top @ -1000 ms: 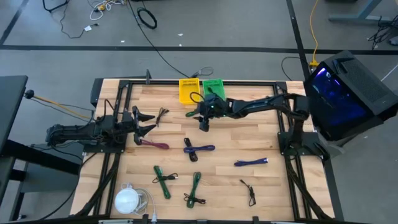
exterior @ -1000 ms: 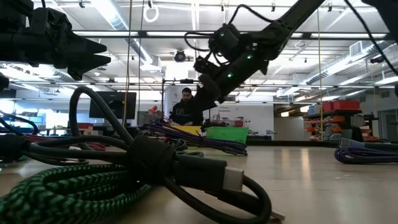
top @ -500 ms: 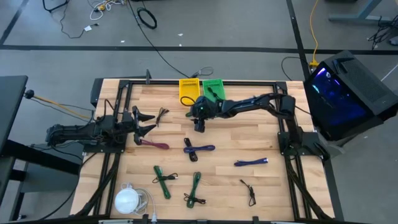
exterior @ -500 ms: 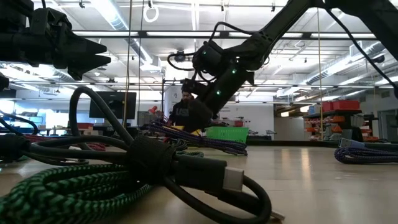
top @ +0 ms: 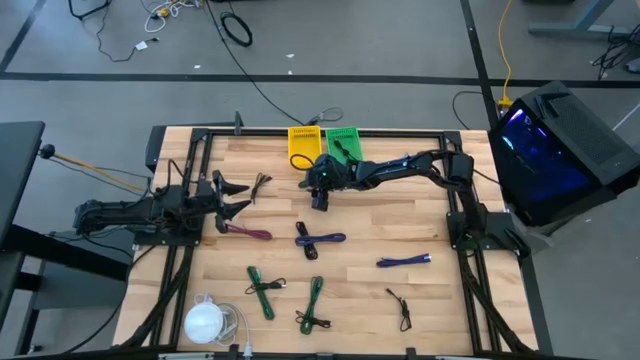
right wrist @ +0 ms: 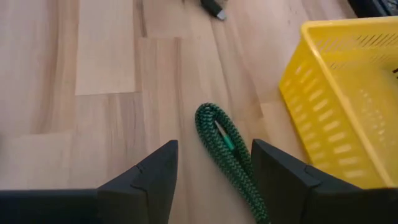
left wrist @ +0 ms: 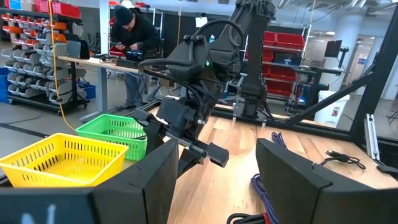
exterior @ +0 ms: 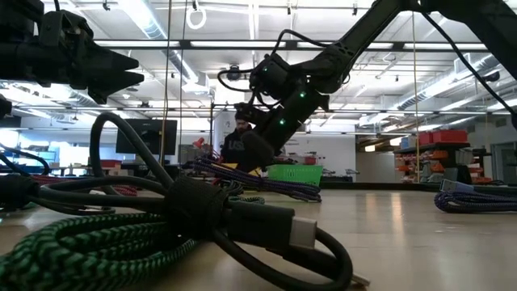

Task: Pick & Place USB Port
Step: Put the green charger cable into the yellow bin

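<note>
A green braided cable [right wrist: 224,144] lies in a loop on the wood beside the yellow basket [right wrist: 348,93]. In the high view the green cable [top: 316,160] sits straight in front of the yellow basket, and left of and nearer than the green basket [top: 343,139]. My right gripper [right wrist: 214,149] is open and hovers over the loop, one finger on either side of it. In the high view the right gripper [top: 319,197] is at the table's centre far part. My left gripper [top: 240,195] waits open at the table's left.
Bundled cables lie over the near half of the table: a maroon cable [top: 248,232], a purple cable [top: 320,240], a blue cable [top: 403,261], two green cables [top: 262,290] [top: 313,305] and a black cable [top: 402,305]. A white round object [top: 205,322] sits at the near left. A person [left wrist: 134,37] stands beyond the table.
My right gripper has moved toward the table's left and down, closing in on the green cable beside the yellow basket, while its arm reached further out. It is still moving slowly. Nothing on the table has shifted.
</note>
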Controlling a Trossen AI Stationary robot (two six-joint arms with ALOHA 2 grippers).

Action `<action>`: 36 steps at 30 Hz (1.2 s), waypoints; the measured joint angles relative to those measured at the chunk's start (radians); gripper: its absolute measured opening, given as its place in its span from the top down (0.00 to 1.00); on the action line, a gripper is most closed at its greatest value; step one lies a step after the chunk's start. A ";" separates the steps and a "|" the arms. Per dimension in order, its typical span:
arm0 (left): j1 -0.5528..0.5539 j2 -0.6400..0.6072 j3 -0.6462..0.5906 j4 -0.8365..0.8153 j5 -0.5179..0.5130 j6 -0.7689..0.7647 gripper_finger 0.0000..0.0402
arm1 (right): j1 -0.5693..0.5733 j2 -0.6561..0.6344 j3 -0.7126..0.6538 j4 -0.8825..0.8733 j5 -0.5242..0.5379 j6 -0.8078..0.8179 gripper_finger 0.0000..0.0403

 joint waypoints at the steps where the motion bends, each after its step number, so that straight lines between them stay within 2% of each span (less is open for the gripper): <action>1: 0.000 0.000 0.000 0.000 0.000 0.000 0.45 | 0.000 0.000 0.000 0.006 0.003 0.000 0.49; 10: 0.000 0.000 0.000 -0.001 0.000 0.002 0.45 | -0.002 0.000 0.000 0.020 0.014 -0.006 0.49; 14: 0.000 0.000 0.000 -0.001 0.000 0.002 0.45 | -0.002 0.009 0.000 0.027 -0.028 -0.002 0.49; 23: 0.000 0.000 0.000 -0.001 0.000 0.002 0.45 | -0.002 0.034 0.000 0.055 0.015 -0.007 0.49; 29: 0.000 0.000 0.000 -0.001 0.000 0.002 0.45 | -0.001 0.057 0.001 0.058 -0.018 0.027 0.49; 36: 0.000 0.000 0.000 0.002 0.000 0.022 0.45 | 0.006 0.096 0.002 0.121 0.025 0.039 0.50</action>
